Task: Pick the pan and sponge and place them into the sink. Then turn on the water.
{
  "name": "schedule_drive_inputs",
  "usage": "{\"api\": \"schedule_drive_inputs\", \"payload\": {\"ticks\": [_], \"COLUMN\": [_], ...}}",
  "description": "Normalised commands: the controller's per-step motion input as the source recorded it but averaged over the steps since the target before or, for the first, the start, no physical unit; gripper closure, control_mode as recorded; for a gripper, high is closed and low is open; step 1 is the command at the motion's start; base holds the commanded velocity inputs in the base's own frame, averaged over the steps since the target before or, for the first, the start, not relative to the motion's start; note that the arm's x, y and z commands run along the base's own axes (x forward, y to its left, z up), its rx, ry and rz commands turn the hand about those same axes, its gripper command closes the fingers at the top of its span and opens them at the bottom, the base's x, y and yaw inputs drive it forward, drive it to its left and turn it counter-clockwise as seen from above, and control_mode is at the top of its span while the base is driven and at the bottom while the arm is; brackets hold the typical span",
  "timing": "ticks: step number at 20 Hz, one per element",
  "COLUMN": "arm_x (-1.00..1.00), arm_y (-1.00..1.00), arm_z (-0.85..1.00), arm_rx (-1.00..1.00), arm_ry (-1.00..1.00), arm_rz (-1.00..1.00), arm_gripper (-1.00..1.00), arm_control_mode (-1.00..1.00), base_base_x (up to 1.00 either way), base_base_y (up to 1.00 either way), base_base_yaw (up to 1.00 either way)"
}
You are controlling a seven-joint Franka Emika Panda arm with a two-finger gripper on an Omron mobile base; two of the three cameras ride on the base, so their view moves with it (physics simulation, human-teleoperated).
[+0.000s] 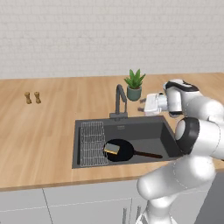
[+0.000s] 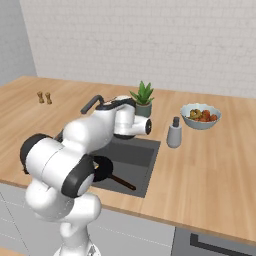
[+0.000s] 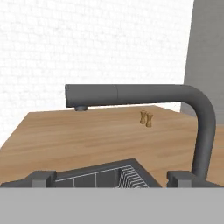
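The black pan (image 1: 121,150) lies in the dark grey sink (image 1: 144,131), its handle pointing right. The yellow sponge (image 1: 112,149) rests on the pan's left side. My gripper (image 1: 141,105) hovers over the counter just behind the sink's rear rim, to the right of the dark faucet (image 1: 120,100), and points at it. In the hand view the fingertips (image 3: 40,177) stand wide apart with nothing between them, so the gripper (image 3: 111,179) is open. The faucet spout (image 3: 131,94) crosses that view and its neck rises at the right. No water stream is in view.
A wire rack (image 1: 92,143) lies in the sink's left part. A potted plant (image 1: 134,85) stands behind the faucet. Two small shakers (image 1: 33,97) are far left. A soap dispenser (image 2: 174,132) and a fruit bowl (image 2: 200,116) stand right of the sink.
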Motion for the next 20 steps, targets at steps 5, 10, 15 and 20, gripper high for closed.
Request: {"api": "schedule_drive_inputs", "payload": {"ticks": [5,10,15,20], "arm_x": [0.35,0.21,0.22,0.19], "arm_y": [0.0,0.0,0.0,0.0], "arm_z": [-0.03,-0.1,-0.16,-0.17], "arm_rx": [0.0,0.0,0.0,0.0], "arm_ry": [0.0,0.0,0.0,0.0], "arm_rz": [-0.02,0.0,0.0,0.0], "arm_gripper": [-1.0,-1.0,-1.0,-1.0], "arm_control_mode": [-1.0,-1.0,-1.0,-1.0], "base_base_x": [0.0,0.0,0.0,0.0], "base_base_y": [0.0,0.0,0.0,0.0], "base_base_yaw": [0.0,0.0,0.0,0.0]}}
